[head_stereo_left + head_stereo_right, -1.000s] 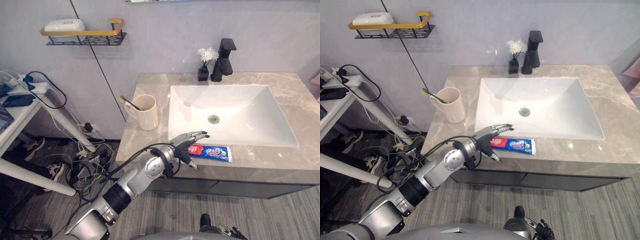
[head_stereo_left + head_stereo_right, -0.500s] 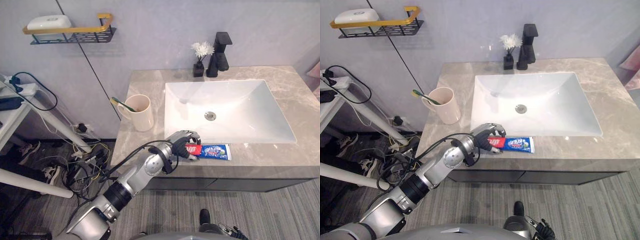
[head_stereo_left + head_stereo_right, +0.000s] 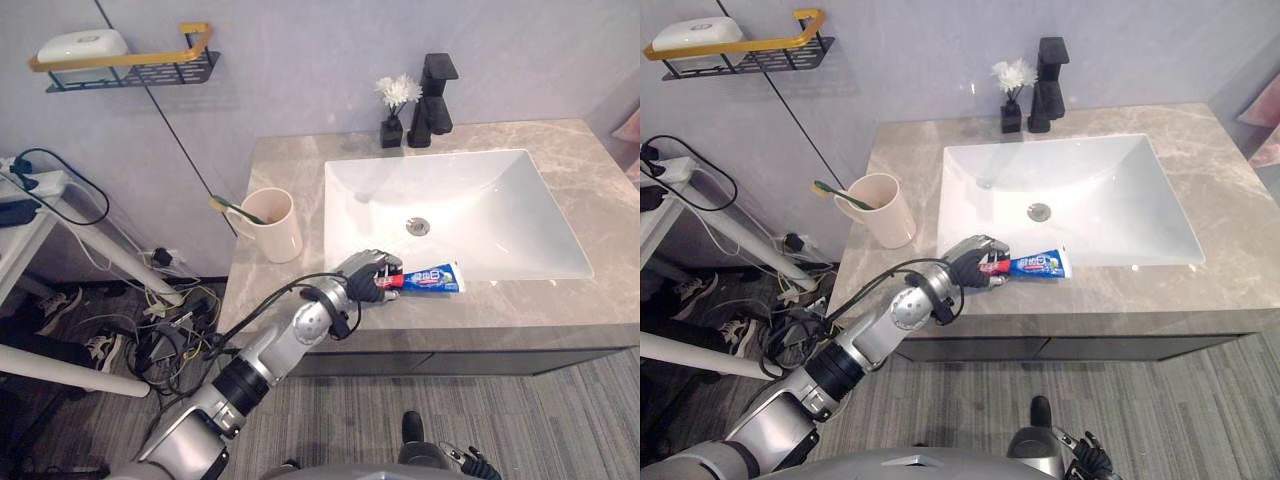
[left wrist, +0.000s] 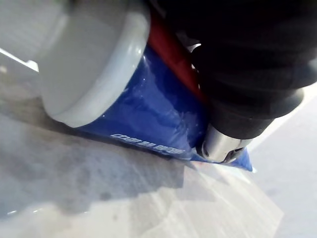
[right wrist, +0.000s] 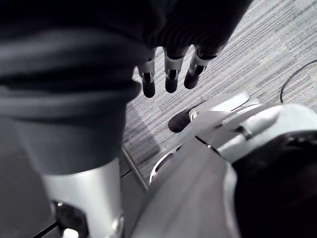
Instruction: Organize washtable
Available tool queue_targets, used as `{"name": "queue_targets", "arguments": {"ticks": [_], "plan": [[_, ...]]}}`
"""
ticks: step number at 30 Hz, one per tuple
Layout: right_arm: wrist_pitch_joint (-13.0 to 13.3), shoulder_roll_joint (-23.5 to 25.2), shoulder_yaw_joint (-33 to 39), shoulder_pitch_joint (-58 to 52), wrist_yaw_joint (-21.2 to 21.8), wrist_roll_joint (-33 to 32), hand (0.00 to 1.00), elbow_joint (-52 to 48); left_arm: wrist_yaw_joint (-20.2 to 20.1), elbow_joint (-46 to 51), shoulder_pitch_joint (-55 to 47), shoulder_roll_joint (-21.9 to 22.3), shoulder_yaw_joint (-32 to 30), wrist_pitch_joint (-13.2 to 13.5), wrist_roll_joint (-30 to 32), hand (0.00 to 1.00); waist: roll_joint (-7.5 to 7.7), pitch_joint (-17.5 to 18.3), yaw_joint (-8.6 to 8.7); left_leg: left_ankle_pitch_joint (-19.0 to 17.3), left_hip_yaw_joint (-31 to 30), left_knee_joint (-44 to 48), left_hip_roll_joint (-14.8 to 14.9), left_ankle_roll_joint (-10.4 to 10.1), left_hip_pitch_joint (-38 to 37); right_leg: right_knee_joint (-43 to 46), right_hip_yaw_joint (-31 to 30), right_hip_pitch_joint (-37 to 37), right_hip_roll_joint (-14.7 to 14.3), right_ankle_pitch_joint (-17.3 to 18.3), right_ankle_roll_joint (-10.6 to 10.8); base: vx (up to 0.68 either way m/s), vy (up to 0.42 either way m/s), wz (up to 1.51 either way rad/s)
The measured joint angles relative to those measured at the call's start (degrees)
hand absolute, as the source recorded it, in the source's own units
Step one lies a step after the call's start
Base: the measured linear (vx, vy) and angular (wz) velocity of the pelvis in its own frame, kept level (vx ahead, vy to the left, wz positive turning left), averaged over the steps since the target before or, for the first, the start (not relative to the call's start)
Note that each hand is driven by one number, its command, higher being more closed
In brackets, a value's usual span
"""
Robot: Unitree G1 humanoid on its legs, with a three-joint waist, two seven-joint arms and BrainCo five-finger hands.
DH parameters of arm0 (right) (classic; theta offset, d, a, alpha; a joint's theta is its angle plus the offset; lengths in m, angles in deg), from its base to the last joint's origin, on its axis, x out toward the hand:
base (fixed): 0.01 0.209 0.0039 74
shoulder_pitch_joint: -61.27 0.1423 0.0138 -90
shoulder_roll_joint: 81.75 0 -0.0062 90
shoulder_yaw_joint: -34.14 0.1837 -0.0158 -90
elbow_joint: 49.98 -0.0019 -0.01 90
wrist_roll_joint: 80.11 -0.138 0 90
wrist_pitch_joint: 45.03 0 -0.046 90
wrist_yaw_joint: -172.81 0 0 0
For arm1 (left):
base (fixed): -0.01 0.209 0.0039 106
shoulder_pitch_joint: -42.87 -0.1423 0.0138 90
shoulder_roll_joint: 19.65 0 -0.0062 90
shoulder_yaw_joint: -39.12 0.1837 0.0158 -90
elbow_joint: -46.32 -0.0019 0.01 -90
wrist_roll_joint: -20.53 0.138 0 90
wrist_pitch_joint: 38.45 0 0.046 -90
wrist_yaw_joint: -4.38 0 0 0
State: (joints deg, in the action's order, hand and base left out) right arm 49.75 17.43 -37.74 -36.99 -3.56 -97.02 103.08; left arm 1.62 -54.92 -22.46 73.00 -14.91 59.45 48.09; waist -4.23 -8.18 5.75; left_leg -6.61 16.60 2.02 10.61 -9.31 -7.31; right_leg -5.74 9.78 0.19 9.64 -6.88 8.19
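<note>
Blue, with a red band at its cap end, the toothpaste tube sits at the marble counter just in front of the sink, along its front rim. The robot's left hand has its fingers and thumb curled round the capped end. Whether the tube has left the surface cannot be told. The left wrist view shows a dark fingertip pressed into the tube beside the white cap.

The right hand hangs well away from the sink, over the floor, with fingers straight and holding nothing. Left of the sink stands a cream cup with a toothbrush in it.

The tube looks light and soft, and its glossy film is probably slippery and quick to dent. The stiffer shoulder by the cap appears the surest hold, since squeezing the belly could force paste out.
</note>
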Motion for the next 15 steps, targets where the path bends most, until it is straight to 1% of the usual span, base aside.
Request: {"name": "queue_targets", "arguments": {"ticks": [3, 6, 7, 9, 11, 13, 15], "plan": [[0.03, -0.1, -0.44, 0.0, -0.12, -0.03, 0.0, -0.05, -0.05, 0.0, 0.0, 0.02, 0.52, 0.73, 0.54, 1.0, 0.01, 0.0, 0.02, 0.0, -0.01, 0.01, 0.0, 0.0, -0.05, 0.0, 0.0, 0.05, 0.0, -0.01, 0.01, 0.0, 0.0, 0.0], [0.08, -0.11, -0.54, -0.02, -0.19, -0.4, 0.0, -0.14, -0.04, 0.0, 0.0, 0.05, 0.56, 0.84, 1.07, 1.0, 0.04, -0.03, 0.06, 0.0, 0.01, 0.0, 0.0, 0.0, -0.16, 0.0, -0.01, 0.13, 0.0, -0.02, 0.02, 0.0, 0.0, 0.0], [0.18, -0.05, -0.58, -0.09, -0.35, -2.57, 0.0, -0.34, 0.0, 0.0, -0.01, 0.04, 0.56, 0.83, 1.08, 1.0, 0.05, -0.03, 0.07, 0.0, 0.02, 0.0, 0.0, 0.0, -0.18, 0.0, -0.02, 0.14, 0.0, -0.02, 0.03, 0.0, 0.0, 0.0], [0.5, 0.11, -0.51, -0.3, -0.63, -4.72, 0.0, -0.79, 0.04, 0.03, -0.01, 0.04, 0.55, 0.79, 1.14, 1.0, 0.07, -0.04, 0.11, 0.0, 0.08, 0.0, 0.0, 0.0, -0.25, 0.0, -0.06, 0.16, 0.0, -0.03, 0.05, 0.0, 0.0, 0.0], [1.14, 0.45, -0.07, -1.67, -0.63, -6.87, 0.0, -3.73, 0.06, 0.24, -0.01, 0.02, 0.54, 0.78, 1.8, 1.0, 0.09, -0.05, 0.16, 0.0, 0.17, -0.01, 0.0, 0.0, -0.33, 0.0, -0.14, 0.18, -0.01, -0.03, 0.05, 0.0, 0.001, -0.02], [1.33, 0.98, 1.53, -3.59, -0.85, -9.24, 0.0, -9.04, 0.09, 1.27, 0.0, 0.46, 0.63, 0.68, 2.36, 1.0, 0.27, 0.05, 0.2, -0.02, 0.63, 0.06, -0.02, 0.01, -0.32, 0.04, -0.79, -0.12, -0.02, -0.17, 0.18, 0.0, 0.007, -0.1], [1.86, 2.19, 4.43, -5.59, -1.05, -13.46, 0.0, -17.21, -0.09, 2.94, 0.0, 0.35, 0.85, 0.22, 3.2, 1.0, 0.43, 0.11, 0.14, -0.09, 1.99, 0.07, -0.16, 0.1, -0.17, 0.13, -2.31, -1.2, -0.08, -0.57, 0.23, -0.01, 0.014, -0.28]]}}
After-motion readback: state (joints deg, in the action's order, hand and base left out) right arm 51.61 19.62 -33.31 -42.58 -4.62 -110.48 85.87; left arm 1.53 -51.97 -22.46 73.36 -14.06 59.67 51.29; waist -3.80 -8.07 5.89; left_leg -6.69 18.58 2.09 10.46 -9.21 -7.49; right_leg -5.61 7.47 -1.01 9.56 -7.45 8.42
